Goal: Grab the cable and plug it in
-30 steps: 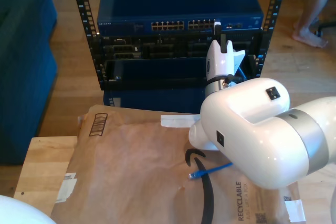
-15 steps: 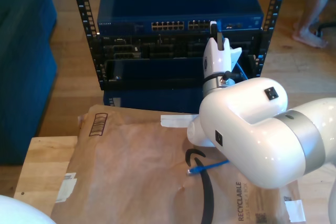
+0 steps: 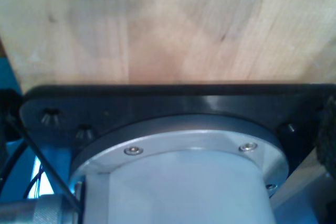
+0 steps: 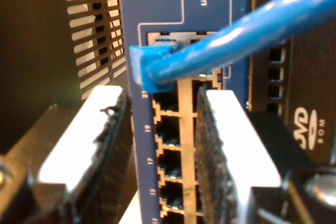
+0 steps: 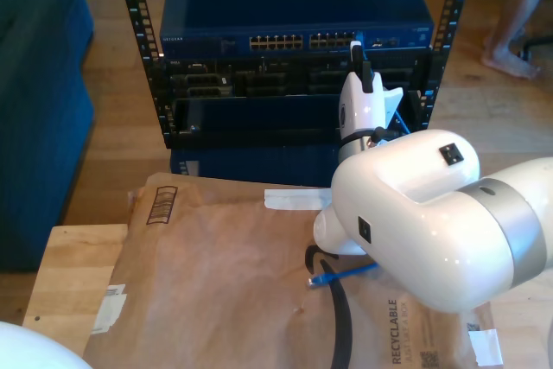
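The cable [image 4: 247,24] is thin and bright blue. In the second wrist view its blue-booted end [image 4: 144,69] sits against the port row of the blue network switch [image 4: 157,9]. My second gripper [image 4: 163,95] is open just below that end. Its black pads [image 4: 210,145] stand apart, with only the switch's ports showing between them. In the exterior view the same gripper [image 5: 356,47] points at the switch [image 5: 294,15] in the rack, and the cable [image 5: 393,110] runs down beside it. The cable's other plug [image 5: 318,282] lies on the brown paper mailer [image 5: 225,283].
A thick black printed line [image 5: 341,326] curls over the mailer beneath the big white arm joint [image 5: 415,213]. Rack rails [image 5: 138,15] frame the switch. A blue sofa [image 5: 34,110] stands at the exterior view's left, and a person's foot [image 5: 510,58] at its upper right. The first wrist view shows a wooden surface [image 3: 168,24].
My second gripper swung slightly toward the exterior view's left, then back right, staying at the switch's port row. The loose plug on the mailer shifted a little.
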Robot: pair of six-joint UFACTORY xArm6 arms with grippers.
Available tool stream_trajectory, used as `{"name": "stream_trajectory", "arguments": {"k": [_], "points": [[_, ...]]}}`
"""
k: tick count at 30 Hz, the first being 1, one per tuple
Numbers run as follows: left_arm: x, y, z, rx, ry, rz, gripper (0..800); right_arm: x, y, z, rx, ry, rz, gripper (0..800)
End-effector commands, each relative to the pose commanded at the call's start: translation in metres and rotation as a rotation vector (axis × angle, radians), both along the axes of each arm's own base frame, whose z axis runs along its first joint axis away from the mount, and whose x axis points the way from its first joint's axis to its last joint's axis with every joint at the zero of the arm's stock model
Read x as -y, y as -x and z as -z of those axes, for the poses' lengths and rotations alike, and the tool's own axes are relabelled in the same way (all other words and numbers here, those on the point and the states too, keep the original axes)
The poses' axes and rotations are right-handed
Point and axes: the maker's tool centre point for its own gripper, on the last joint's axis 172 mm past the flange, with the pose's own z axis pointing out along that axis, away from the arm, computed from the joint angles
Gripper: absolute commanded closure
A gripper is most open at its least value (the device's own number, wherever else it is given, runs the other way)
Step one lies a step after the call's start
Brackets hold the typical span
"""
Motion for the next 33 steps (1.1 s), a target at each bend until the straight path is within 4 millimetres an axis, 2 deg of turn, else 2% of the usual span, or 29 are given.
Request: {"name": "stream_trajectory", "arguments": {"k": [8,15,19,22,25,33], "points": [[-0.001,0.000,0.000,0.000,-0.002,0.000,0,0.000,0.000,-0.001,0.000,-0.001,0.000,586],[0.000,0.000,0.000,0.000,0.000,0.000,0,0.010,-0.004,-0.002,0.003,-0.003,0.015,596],[-0.001,0.000,0.000,0.000,-0.002,0.000,0,0.010,-0.004,-0.003,0.006,-0.003,0.015,638],[0.000,0.000,0.000,0.000,0.000,0.000,0,0.010,-0.003,-0.003,0.009,-0.003,0.016,720],[-0.001,0.000,0.000,0.000,-0.002,0.000,0,0.010,-0.003,-0.004,0.010,-0.003,0.016,769],[-0.001,0.000,0.000,0.000,-0.002,0.000,0,0.008,-0.006,-0.006,0.017,-0.006,0.014,791]]}}
